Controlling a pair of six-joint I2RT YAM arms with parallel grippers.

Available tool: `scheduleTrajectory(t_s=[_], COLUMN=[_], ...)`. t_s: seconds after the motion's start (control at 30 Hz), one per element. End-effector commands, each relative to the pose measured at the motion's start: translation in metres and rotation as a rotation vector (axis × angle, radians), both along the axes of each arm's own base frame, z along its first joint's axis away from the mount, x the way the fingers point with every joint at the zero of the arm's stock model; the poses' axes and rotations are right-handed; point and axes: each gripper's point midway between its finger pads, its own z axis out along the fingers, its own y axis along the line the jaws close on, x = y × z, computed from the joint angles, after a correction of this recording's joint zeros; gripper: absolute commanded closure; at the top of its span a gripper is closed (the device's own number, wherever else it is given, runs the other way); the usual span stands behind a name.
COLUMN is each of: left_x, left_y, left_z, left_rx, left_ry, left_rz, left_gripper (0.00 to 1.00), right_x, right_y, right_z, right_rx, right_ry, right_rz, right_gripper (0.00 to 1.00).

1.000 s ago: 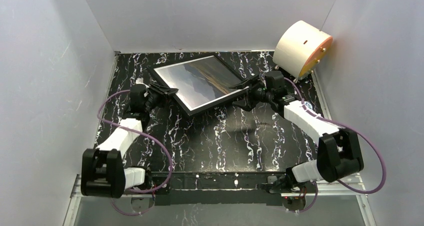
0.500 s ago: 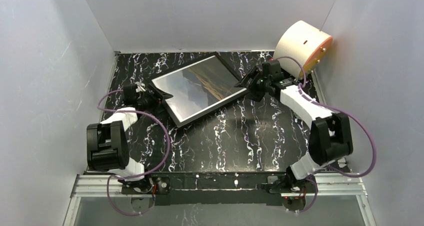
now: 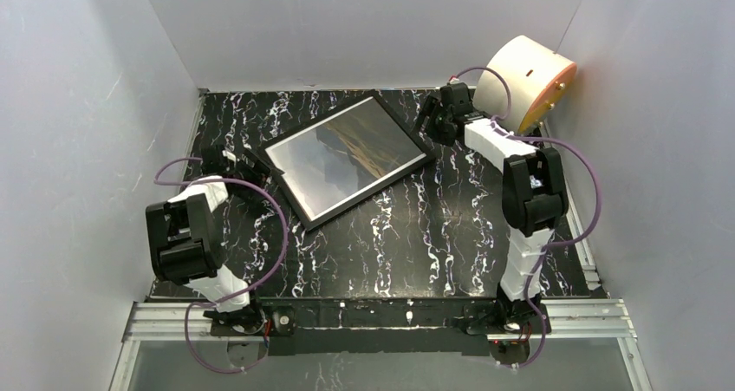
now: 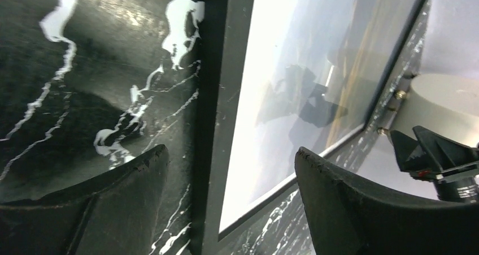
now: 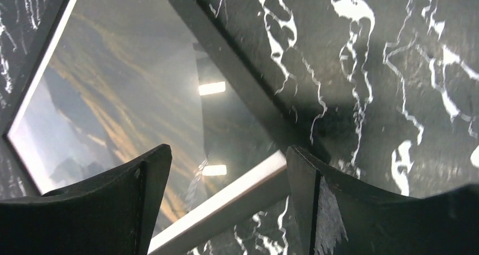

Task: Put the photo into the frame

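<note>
The frame [image 3: 371, 192], dark-edged, lies flat on the black marble table [image 3: 416, 244] at the back middle. Under its pane sits the photo [image 3: 347, 153], a mountain landscape. My left gripper [image 3: 256, 166] stands open just off the frame's left corner, touching nothing. In the left wrist view the frame's edge [image 4: 217, 96] and the photo [image 4: 294, 68] run ahead between the spread fingers of the left gripper [image 4: 231, 152]. My right gripper [image 3: 429, 120] is open beside the frame's right corner. The right wrist view shows the right gripper [image 5: 229, 150] above the frame's corner [image 5: 237, 80] and the photo [image 5: 124, 80].
A cream cylinder [image 3: 526, 81] on small feet leans at the back right corner, close behind my right wrist, and shows in the left wrist view as the cylinder [image 4: 446, 105]. White walls close in the table on three sides.
My left gripper opened and let go of the frame's left corner. Both arms came down beside the frame. The frame came down at its left end and now lies free.
</note>
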Motion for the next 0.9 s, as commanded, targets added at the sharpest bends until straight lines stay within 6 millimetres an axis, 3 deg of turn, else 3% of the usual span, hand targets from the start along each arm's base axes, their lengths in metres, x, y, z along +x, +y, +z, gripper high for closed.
scheduleTrajectory(t_s=[0.0, 0.1, 0.23, 0.43, 0.63, 0.87], left_x=[-0.016, -0.014, -0.007, 0.006, 0.015, 0.031], left_y=[0.02, 0.024, 0.021, 0.016, 0.012, -0.008], left_z=[-0.008, -0.008, -0.013, -0.014, -0.025, -0.036], left_rx=[0.123, 0.142, 0.113, 0.058, 0.031, 0.049], left_ry=[0.11, 0.113, 0.118, 0.104, 0.119, 0.13], left_rz=[0.013, 0.024, 0.016, 0.01, 0.009, -0.023], left_gripper=[0.2, 0.2, 0.2, 0.22, 0.24, 0.27], right_x=[0.04, 0.052, 0.057, 0.054, 0.031, 0.0], right_y=[-0.007, -0.01, 0.005, 0.02, 0.035, 0.049], right_z=[0.01, -0.008, -0.024, -0.032, -0.039, -0.038], right_rx=[-0.048, -0.065, -0.035, 0.008, 0.084, 0.169], right_ry=[-0.116, -0.086, -0.057, -0.016, 0.056, 0.095], right_rz=[0.029, 0.031, 0.12, 0.207, 0.303, 0.391], right_gripper=[0.16, 0.16, 0.14, 0.09, 0.1, 0.13])
